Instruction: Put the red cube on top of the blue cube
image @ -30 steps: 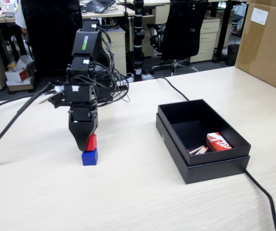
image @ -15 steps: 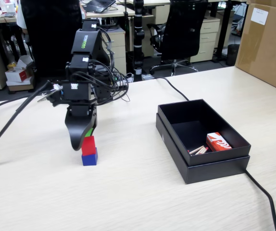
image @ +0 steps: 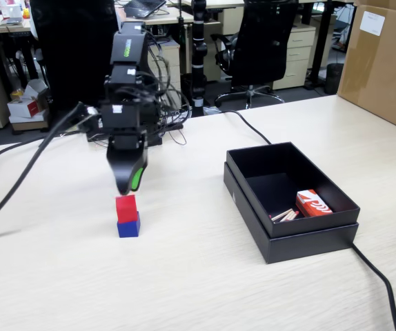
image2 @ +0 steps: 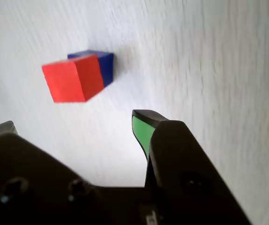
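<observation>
The red cube (image: 125, 205) rests on top of the blue cube (image: 129, 226) on the pale wooden table, left of centre in the fixed view. My gripper (image: 127, 189) hangs just above the stack, clear of it. It is open and holds nothing. In the wrist view the red cube (image2: 73, 80) hides most of the blue cube (image2: 106, 65) up and left of the gripper (image2: 73, 124). A wide gap separates the green-padded fingertip (image2: 140, 129) from the other jaw.
To the right stands an open black box (image: 301, 238) with a red-and-white packet (image: 313, 203) inside. A cardboard box (image: 384, 62) stands at the far right. Cables (image: 18, 172) trail left from the arm, and another cable (image: 381, 279) runs from the black box.
The gripper let go of the red cube, leaving it on the blue cube. It opened, then rose and drew back above the stack.
</observation>
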Controlling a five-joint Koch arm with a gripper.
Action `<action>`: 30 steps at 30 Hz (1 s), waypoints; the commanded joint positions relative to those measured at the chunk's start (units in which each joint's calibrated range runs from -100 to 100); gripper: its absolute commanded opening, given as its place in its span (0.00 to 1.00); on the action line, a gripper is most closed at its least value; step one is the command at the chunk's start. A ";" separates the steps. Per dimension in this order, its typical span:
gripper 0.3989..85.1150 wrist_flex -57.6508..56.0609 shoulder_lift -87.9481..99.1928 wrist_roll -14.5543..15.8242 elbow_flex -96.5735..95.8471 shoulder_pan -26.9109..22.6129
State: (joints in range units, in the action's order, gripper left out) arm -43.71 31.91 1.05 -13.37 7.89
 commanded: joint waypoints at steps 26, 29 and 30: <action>0.56 42.89 57.53 0.73 -67.32 -8.50; 0.56 46.52 59.26 0.78 -72.30 -8.45; 0.56 47.55 59.71 0.78 -73.84 -8.45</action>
State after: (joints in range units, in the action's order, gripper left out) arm -0.81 89.90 1.83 -86.58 -0.56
